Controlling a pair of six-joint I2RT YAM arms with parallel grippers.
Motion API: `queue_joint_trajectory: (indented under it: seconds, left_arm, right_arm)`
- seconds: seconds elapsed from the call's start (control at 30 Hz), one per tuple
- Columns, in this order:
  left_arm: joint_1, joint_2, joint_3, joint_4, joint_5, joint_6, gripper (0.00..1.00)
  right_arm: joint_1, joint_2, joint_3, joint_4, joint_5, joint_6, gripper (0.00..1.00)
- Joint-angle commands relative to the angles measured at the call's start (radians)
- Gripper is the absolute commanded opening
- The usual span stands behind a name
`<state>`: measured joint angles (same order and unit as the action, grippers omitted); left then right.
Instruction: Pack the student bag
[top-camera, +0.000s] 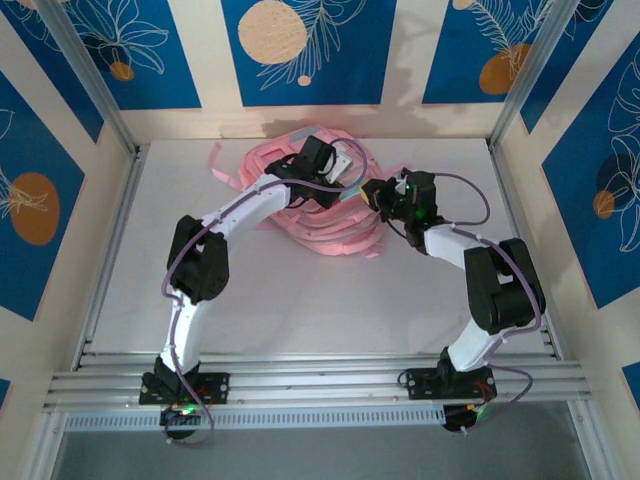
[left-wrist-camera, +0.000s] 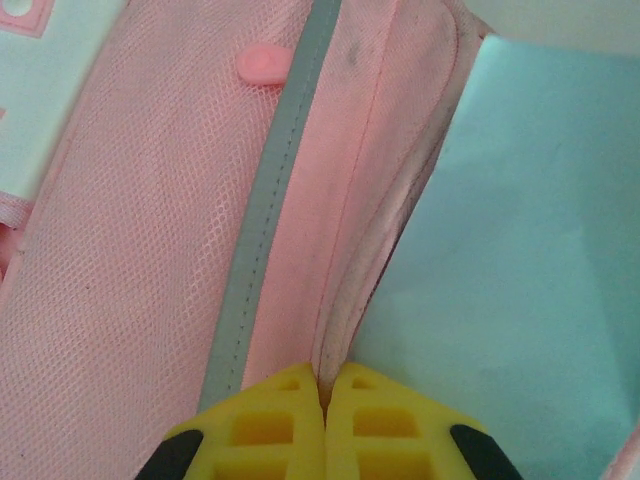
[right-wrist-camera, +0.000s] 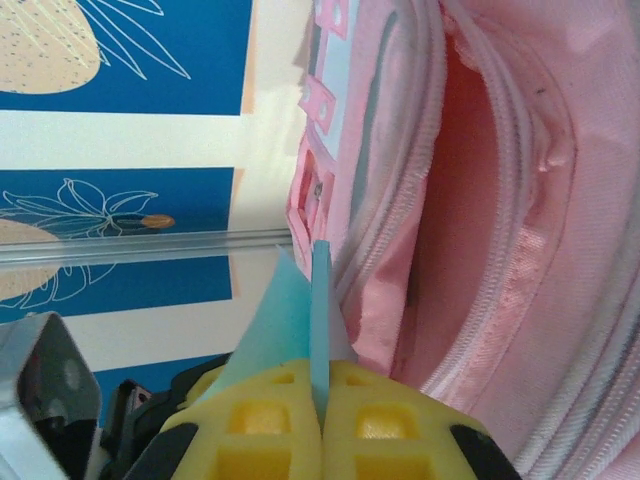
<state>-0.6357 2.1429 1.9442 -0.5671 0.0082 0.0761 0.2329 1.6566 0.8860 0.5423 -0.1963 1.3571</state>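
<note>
The student bag lies crumpled at the back middle of the table, close to the rear wall, with its straps trailing off to the left. The left gripper has its yellow tips pressed together on a pink fabric fold at the bag's opening, beside a grey trim strip, and a pale blue sheet lies just right of that fold. The right gripper is clamped on the thin edge of the pale blue sheet, just in front of the bag's gaping zip pocket
</note>
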Motion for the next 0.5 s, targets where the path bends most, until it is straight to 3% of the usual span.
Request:
queue_joint_trajectory:
  seconds: [0.0, 0.27, 0.47]
  left_arm:
    - [0.039, -0.026, 0.015, 0.013, -0.028, -0.015, 0.0]
    - [0.047, -0.026, 0.001, 0.022, -0.022, -0.03, 0.0]
    - [0.05, -0.026, 0.001, 0.024, -0.02, -0.03, 0.0]
  right_arm:
    - [0.012, -0.003, 0.055, -0.054, 0.013, -0.024, 0.0]
    - [0.026, 0.115, 0.011, 0.066, 0.005, 0.091, 0.0]
    - [0.051, 0.094, -0.006, 0.01, 0.077, 0.084, 0.0]
